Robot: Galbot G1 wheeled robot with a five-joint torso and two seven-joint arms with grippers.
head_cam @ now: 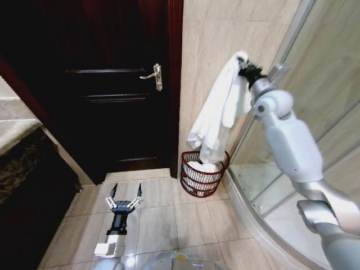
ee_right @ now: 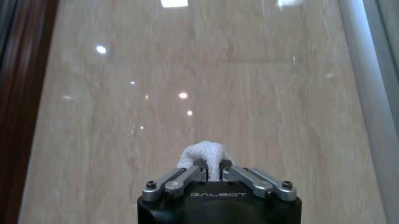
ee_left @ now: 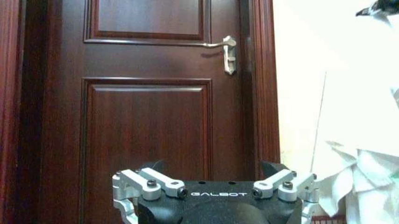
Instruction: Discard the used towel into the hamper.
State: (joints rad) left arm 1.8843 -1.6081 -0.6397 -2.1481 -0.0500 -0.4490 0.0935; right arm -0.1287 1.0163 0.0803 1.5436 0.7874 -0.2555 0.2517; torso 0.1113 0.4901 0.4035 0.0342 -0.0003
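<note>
Beige tiled wall backs towel (head_cam: 216, 115) pinched by right tool (head_cam: 243, 63) above hamper (head_cam: 203, 174).

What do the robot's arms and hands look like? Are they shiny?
The right arm is smooth light grey, with rounded joints and a black wrist. Each hand has a black body with white "GALBOT" lettering, and silver metal finger links joined by small dark bolts. The left hand ends in thin black pointed fingertips above a white wrist block. The right hand looks just like it.

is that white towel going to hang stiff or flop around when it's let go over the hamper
Probably floppy: the towel, pinched at its top in the right tool, drapes in loose folds. It likely falls limp and may snag the hamper rim, since its lower end hangs just above it.
</note>
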